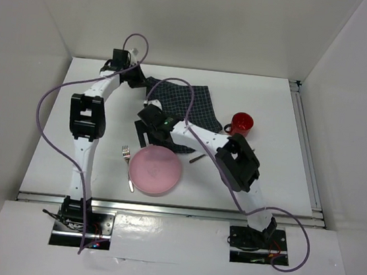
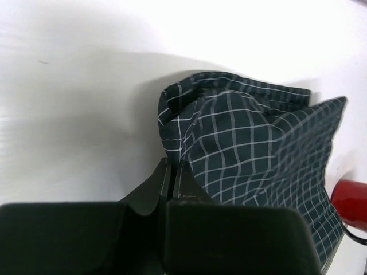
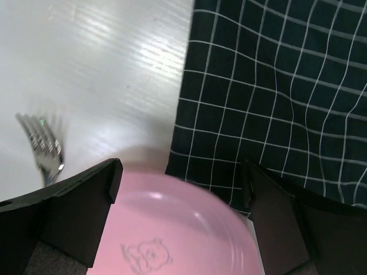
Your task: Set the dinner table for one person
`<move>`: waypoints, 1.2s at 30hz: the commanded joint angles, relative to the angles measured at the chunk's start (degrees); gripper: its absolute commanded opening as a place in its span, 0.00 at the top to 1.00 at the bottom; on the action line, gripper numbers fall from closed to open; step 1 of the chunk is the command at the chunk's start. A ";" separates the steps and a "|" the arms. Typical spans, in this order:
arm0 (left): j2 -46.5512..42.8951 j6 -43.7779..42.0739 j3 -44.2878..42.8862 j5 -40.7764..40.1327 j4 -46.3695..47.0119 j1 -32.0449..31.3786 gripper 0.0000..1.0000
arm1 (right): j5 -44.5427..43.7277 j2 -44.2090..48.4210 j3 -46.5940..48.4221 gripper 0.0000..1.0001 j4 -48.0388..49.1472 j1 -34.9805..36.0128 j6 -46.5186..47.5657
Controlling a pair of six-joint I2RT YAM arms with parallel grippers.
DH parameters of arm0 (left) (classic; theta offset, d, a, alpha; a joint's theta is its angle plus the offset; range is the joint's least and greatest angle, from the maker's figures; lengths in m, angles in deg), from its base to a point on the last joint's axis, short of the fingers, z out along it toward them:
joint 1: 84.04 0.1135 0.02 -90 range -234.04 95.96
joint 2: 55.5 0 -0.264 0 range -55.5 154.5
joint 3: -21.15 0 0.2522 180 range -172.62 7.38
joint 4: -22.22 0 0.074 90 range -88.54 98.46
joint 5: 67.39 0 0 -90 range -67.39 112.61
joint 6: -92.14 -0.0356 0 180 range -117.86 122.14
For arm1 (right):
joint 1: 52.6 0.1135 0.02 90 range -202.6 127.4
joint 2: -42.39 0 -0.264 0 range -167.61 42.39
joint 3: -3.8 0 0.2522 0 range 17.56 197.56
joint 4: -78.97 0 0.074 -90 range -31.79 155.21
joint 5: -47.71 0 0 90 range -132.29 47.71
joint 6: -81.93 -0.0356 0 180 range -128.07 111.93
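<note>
The white dinner table [image 1: 265, 173] carries a dark navy checked cloth [image 1: 187, 105] at the back middle. My left gripper [image 1: 139, 79] is at the cloth's far left corner; in the left wrist view it [image 2: 172, 169] is shut on the bunched edge of the cloth [image 2: 252, 149]. My right gripper [image 1: 146, 128] is open and empty at the cloth's near left edge, above the far rim of a pink plate [image 1: 156, 169]. In the right wrist view it [image 3: 182, 169] straddles the plate [image 3: 172, 229] and the cloth [image 3: 269, 97].
A silver fork [image 1: 126, 152] lies against the plate's left rim and shows in the right wrist view [image 3: 43, 146]. A red cup [image 1: 242, 123] stands right of the cloth, also in the left wrist view [image 2: 350, 203]. A thin dark utensil [image 1: 196, 158] lies right of the plate.
</note>
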 commanded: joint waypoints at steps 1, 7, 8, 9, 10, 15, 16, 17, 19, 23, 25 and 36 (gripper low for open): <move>-6.38 0.68 0.19 3.08 2.94 0.51 1.00 | -4.95 -3.31 4.68 0.04 -0.19 -0.21 -2.63; -10.60 0.68 4.41 3.61 2.41 2.26 1.00 | -11.02 -7.45 8.82 0.48 -4.59 -1.44 -5.53; -11.30 0.68 4.94 3.61 2.41 2.79 1.00 | -11.72 -7.45 8.82 0.56 -5.20 -2.31 -6.32; -12.09 0.68 6.16 3.61 2.41 2.79 1.00 | -12.60 -5.36 7.78 0.70 -4.59 -3.45 -6.33; -12.97 0.68 6.96 3.61 2.41 3.40 1.00 | -12.61 -4.39 6.46 0.76 -4.59 -4.16 -6.33; -20.26 1.99 12.58 3.08 4.51 3.93 1.00 | -13.84 0.62 5.92 1.00 -0.03 -9.52 0.84; -21.14 2.87 13.11 3.08 4.52 3.93 1.00 | -14.62 1.33 5.92 1.00 1.46 -11.01 3.23; -22.11 2.87 13.99 2.30 4.52 3.93 1.00 | -15.67 2.03 5.92 1.00 2.78 -11.54 5.34; -25.62 4.28 16.79 2.29 5.92 4.46 1.00 | -15.68 4.93 5.05 1.00 7.09 -13.21 11.32; -33.00 6.73 24.17 0.71 7.24 4.99 1.00 | -5.36 12.92 -3.37 1.00 15.78 -14.98 19.67; -37.90 7.53 31.52 0.18 8.56 5.52 1.00 | -0.94 17.23 -9.07 0.83 17.91 -15.50 22.24; -46.11 8.68 56.18 -2.18 12.61 4.99 1.00 | 3.99 23.74 -20.71 0.31 7.54 -18.40 2.65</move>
